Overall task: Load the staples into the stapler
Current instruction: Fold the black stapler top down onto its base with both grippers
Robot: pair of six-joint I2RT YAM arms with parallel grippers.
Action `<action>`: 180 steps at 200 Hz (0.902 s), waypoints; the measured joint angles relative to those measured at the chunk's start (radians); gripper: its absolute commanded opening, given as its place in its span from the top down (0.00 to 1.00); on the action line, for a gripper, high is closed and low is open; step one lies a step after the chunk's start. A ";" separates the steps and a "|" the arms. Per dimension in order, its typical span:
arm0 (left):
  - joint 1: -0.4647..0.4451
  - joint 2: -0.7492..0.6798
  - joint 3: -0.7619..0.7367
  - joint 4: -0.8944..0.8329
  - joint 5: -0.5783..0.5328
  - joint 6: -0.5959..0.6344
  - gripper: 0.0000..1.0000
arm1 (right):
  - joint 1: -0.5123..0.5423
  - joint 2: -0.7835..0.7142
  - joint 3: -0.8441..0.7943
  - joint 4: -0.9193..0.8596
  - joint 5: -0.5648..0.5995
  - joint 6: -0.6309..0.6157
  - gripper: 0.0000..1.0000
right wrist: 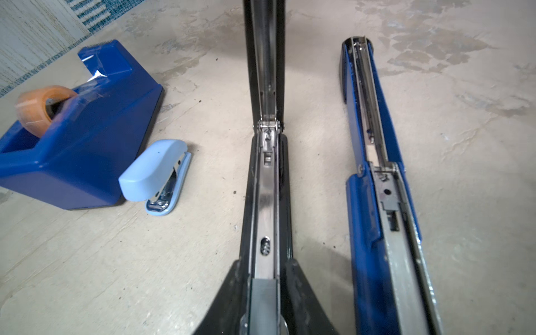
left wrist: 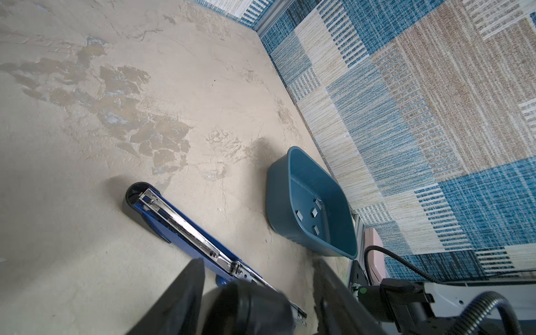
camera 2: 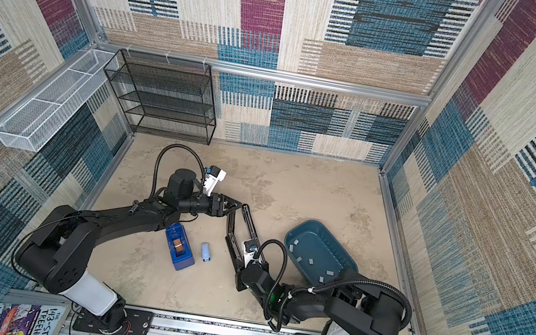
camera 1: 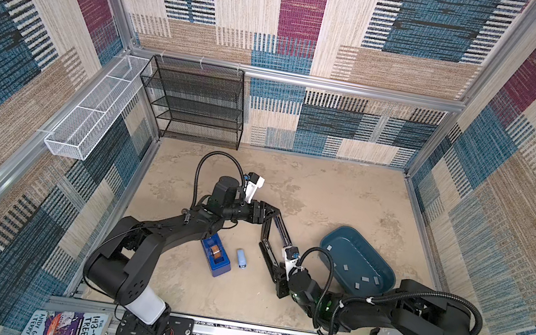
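Note:
A black stapler (camera 1: 265,253) (camera 2: 229,247) (right wrist: 265,188) lies on the floor with its lid swung upright. My left gripper (camera 1: 270,210) (camera 2: 234,203) (left wrist: 259,266) stands open around the lid's rounded tip, with a gap at one finger. My right gripper (camera 1: 273,275) (camera 2: 236,265) (right wrist: 265,264) is open astride the stapler's base. A grey strip of staples (right wrist: 262,293) sits in the magazine channel between its fingers. More staples (camera 1: 365,278) (camera 2: 330,272) (left wrist: 314,213) lie in the teal bin (camera 1: 333,234) (left wrist: 278,197).
A blue stapler (camera 1: 284,234) (left wrist: 179,223) (right wrist: 374,174) lies opened flat beside the black one. A blue tape dispenser (camera 1: 215,254) (right wrist: 78,150) and a small light-blue stapler (camera 1: 241,258) (right wrist: 153,171) sit to the left. Black mesh shelf (camera 1: 195,103) and white wire basket (camera 1: 94,108) stand at the back left.

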 measured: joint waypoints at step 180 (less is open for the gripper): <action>-0.005 0.004 0.000 0.006 0.000 0.001 0.36 | 0.067 0.008 -0.045 0.021 0.097 0.013 0.71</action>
